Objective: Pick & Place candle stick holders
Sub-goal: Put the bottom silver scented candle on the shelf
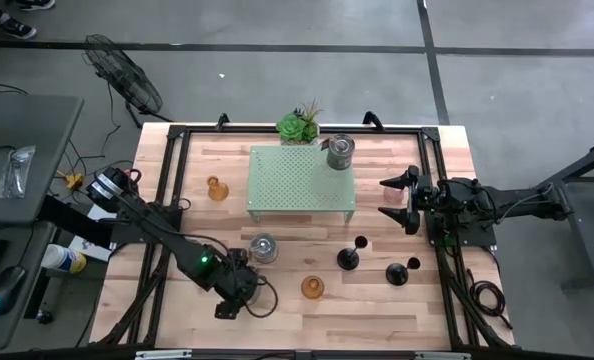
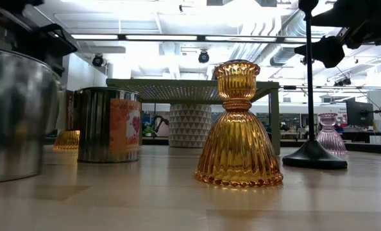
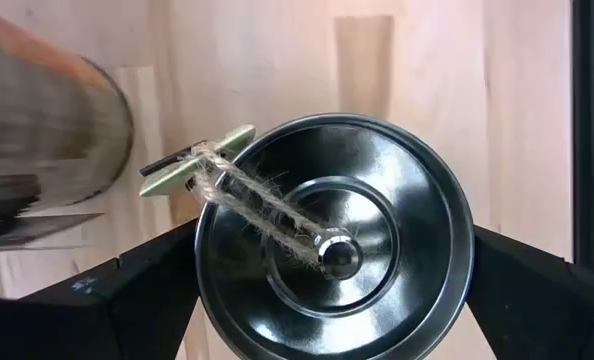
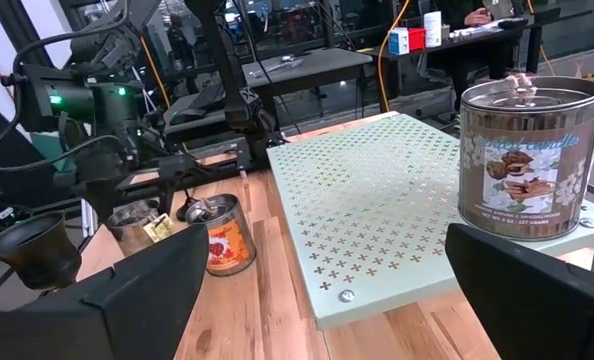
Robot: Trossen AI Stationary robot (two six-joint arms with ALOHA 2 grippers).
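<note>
Left wrist view: left gripper [image 3: 332, 290] open astride silvery tin [image 3: 332, 250] near desk's front edge, probably pre-grasp; next close. Right gripper [image 1: 405, 203] open, idle.

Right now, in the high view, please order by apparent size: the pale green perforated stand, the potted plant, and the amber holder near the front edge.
1. Pale green perforated stand, clearly the largest.
2. Potted plant.
3. Amber holder, the smallest, well behind the plant.
</note>
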